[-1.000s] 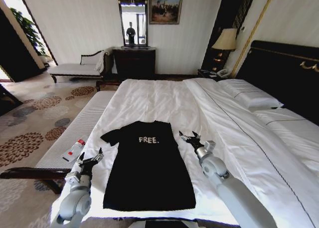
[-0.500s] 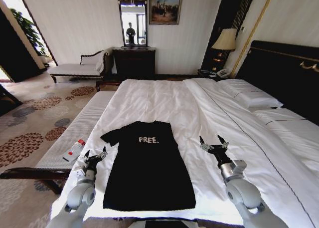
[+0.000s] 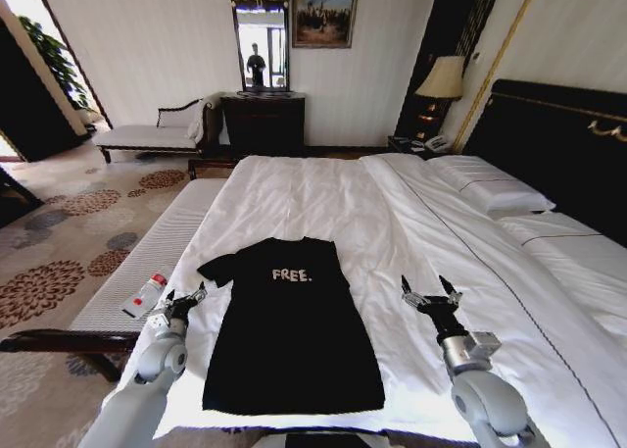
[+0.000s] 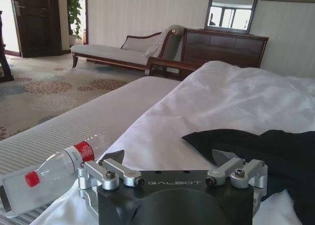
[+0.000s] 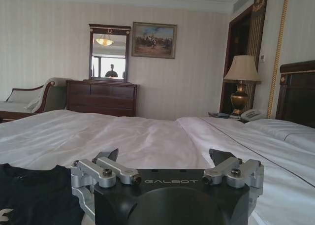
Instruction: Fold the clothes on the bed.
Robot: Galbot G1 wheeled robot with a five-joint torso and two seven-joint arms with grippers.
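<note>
Head view is showing, from the left, a narrow white padded bench (image 3: 162,247) running alongside the bed (image 3: 323,198), with a clear plastic bottle (image 3: 145,295) with a red cap lying on it. Just beside the bench, the left gripper (image 3: 185,298) is hovering over the white bedding near the left sleeve of the black T-shirt (image 3: 289,330); its fingers are standing wide apart and holding nothing. Left wrist view is confirming this: the left gripper's fingers (image 4: 112,157) are spread, with the bottle (image 4: 47,173) on one side and the shirt's dark cloth (image 4: 256,146) on the other. The T-shirt is lying flat, chest up, lettering visible, at the foot end of the bed. Further right, the right gripper (image 3: 432,292) is hanging over bare white duvet, well clear of the shirt's right edge, fingers likewise wide open and empty.
</note>
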